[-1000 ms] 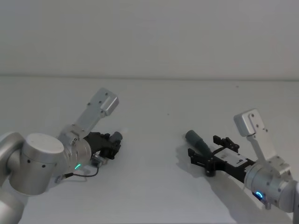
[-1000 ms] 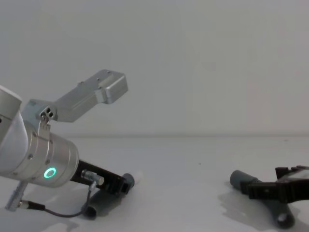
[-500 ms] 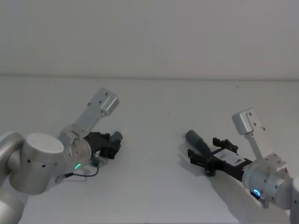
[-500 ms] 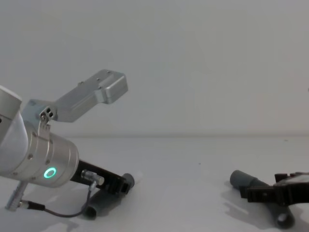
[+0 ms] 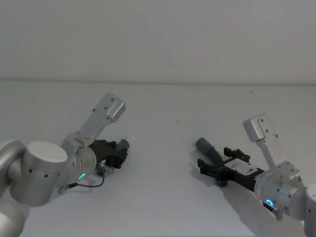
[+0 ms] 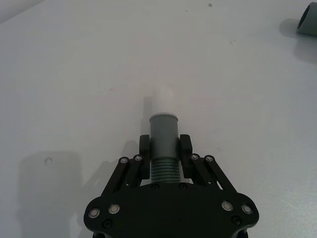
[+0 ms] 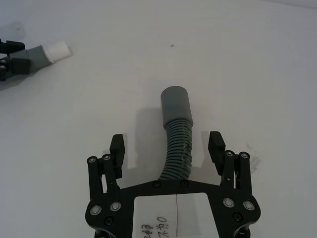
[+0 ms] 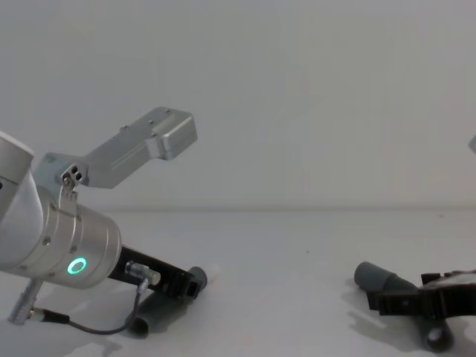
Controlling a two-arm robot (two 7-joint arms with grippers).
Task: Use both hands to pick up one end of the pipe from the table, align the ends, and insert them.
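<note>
With the left gripper (image 6: 164, 148) clamped on the spigot piece (image 6: 164, 130), just behind the white tip (image 6: 162, 101), low at the table (image 5: 163, 197). With the right gripper (image 7: 167, 141) spread wide astride the socket piece (image 7: 177, 148), not touching it, grey cuff (image 7: 175, 104) ahead. Bare table between tip and cuff, well apart.

Left claw (image 8: 193, 283) around grey pipe (image 8: 156, 314)
</note>
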